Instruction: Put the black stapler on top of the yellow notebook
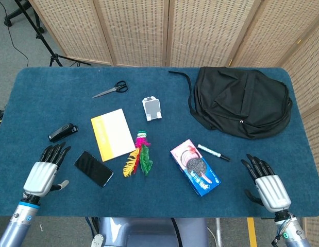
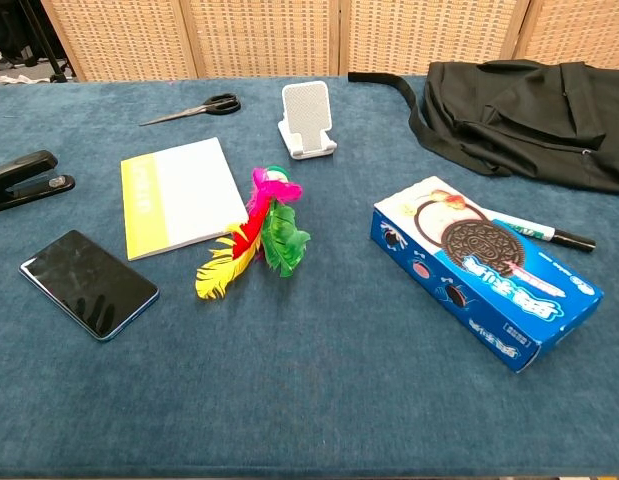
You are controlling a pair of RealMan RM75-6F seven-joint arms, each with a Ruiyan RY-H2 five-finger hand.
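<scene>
The black stapler (image 1: 63,131) lies on the blue table at the left, also seen at the left edge of the chest view as the stapler (image 2: 27,181). The yellow notebook (image 1: 112,134) lies flat to its right; the chest view shows the notebook (image 2: 181,195) too. My left hand (image 1: 44,172) hovers near the table's front left, fingers spread, holding nothing, a little nearer than the stapler. At the front right, my right hand (image 1: 266,184) is likewise spread and holds nothing. Of my hands, only a left fingertip and the fingers' reflection in the phone appear in the chest view.
A black phone (image 1: 93,168) lies between my left hand and the notebook. Coloured feathers (image 1: 140,156), a cookie box (image 1: 195,167), a marker (image 1: 213,153), a phone stand (image 1: 152,108), scissors (image 1: 112,90) and a black backpack (image 1: 241,101) are spread over the table.
</scene>
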